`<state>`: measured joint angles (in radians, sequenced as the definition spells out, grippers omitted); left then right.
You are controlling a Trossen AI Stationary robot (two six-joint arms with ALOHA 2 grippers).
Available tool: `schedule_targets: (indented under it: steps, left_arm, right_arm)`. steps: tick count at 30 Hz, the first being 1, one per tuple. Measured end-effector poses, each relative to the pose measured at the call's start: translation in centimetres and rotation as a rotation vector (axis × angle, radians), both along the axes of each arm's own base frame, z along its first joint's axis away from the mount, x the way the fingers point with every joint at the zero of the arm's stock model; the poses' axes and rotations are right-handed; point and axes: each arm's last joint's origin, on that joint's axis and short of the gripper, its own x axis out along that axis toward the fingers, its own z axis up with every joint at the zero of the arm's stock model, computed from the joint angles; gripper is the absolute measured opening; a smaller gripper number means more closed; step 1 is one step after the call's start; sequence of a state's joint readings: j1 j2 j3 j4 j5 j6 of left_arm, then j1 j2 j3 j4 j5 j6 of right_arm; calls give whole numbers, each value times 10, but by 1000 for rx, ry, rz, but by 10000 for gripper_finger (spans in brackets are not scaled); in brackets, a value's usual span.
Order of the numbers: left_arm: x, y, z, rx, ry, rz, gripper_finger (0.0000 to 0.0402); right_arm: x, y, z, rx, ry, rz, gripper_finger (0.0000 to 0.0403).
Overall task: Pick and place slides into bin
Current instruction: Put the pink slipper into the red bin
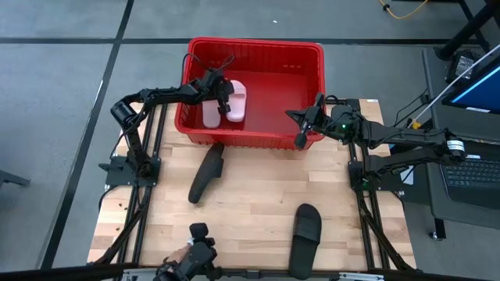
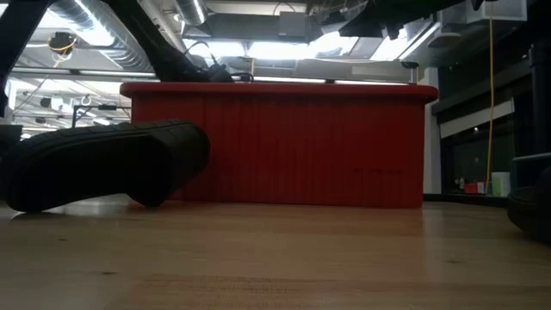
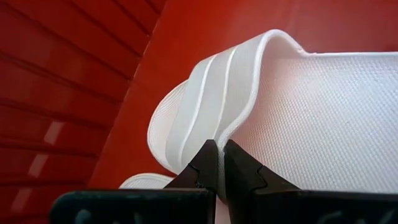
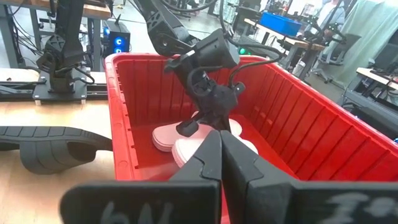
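The red bin [image 1: 312,55] stands at the table's far side and holds two pale pink slides [image 1: 237,101] [image 1: 211,115], side by side. My left gripper [image 1: 223,97] reaches down into the bin and is shut on one pink slide [image 3: 298,106]; the other pink slide [image 3: 142,181] lies beside it. My right gripper [image 4: 221,155] is shut and empty, and hovers at the bin's near right corner [image 1: 297,119]. Two black slides lie on the table: one [image 1: 207,172] in front of the bin, lying on its side, and one [image 1: 306,232] near the front right. My left gripper pinches the pink slide's strap at its edge [image 3: 214,134], where the strap meets the footbed, between its two fingertips [image 3: 202,165]. The fingers come from above, slanting down into the bin. Whether the slide is lifted clear of the bin floor, I cannot tell.
The bin's tall wall [image 2: 275,146] fills the low view, with a black slide [image 2: 103,164] in front of it at the left and another [image 2: 529,202] at the right edge. A small dark camera mount [image 1: 199,250] sits at the table's front edge. Bare wood lies between the black slides.
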<state>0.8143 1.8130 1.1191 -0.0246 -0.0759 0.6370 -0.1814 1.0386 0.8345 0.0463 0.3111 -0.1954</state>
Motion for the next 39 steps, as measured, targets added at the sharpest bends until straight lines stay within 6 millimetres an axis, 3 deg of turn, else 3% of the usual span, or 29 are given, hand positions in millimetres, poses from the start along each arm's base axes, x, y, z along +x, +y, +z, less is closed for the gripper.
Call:
schedule_targets:
  steps: [14,39]
  left_arm:
    - [-1,1,1,9,1,40,5]
    - [-3,-3,-4,-60,16,44,83]
  right_arm:
    - [0,0,-1,2,15,0,3]
    - [0,0,-1,5,13,1,3]
